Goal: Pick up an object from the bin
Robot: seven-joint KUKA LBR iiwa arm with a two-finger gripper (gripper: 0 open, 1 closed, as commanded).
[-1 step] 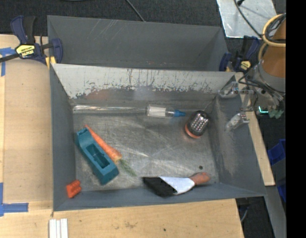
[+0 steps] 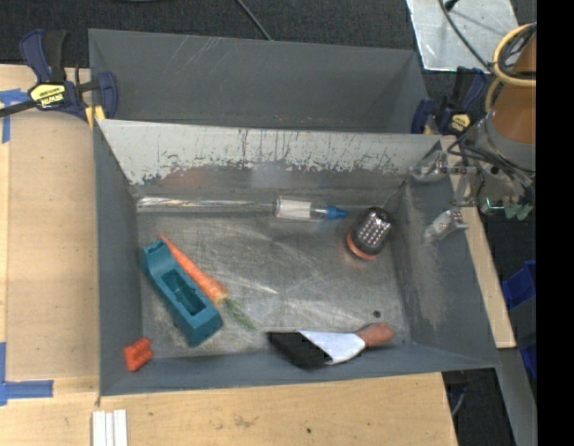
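My gripper (image 2: 442, 196) hangs over the bin's right wall, high above the floor. Its two metal fingers (image 2: 447, 223) stand apart, open, with nothing between them. Nearest to it, a little to the left on the bin floor, lies a small perforated metal cylinder with an orange end (image 2: 368, 233). Further left along the back lies a clear syringe with a blue tip (image 2: 304, 211). Near the front right corner lies a black and white brush with a brown handle (image 2: 330, 346).
At the left lie a blue rectangular box (image 2: 182, 292), an orange toy carrot (image 2: 196, 273) leaning along it, and a small red-orange piece (image 2: 136, 353) in the front left corner. The arm, with its orange cover, stands outside the right rim.
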